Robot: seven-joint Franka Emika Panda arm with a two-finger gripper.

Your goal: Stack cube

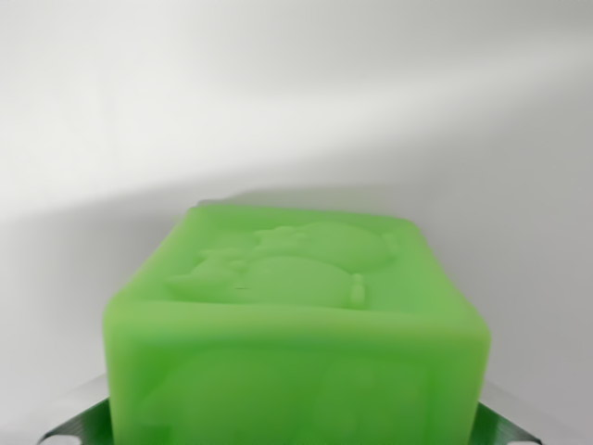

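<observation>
1. Right now your gripper (295, 428) is clamped on the green cube (296, 320), metal fingers (79, 426) showing at both lower corners.
2. You'll see the cube fills the wrist view's lower centre, directly between the jaws.
3. No second cube is visible beyond it, only pale surface (296, 111); locate it first.

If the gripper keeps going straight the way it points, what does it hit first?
The green cube between its jaws leads; beyond it only the plain white surface shows, no second cube in view. Depth is unclear.
</observation>
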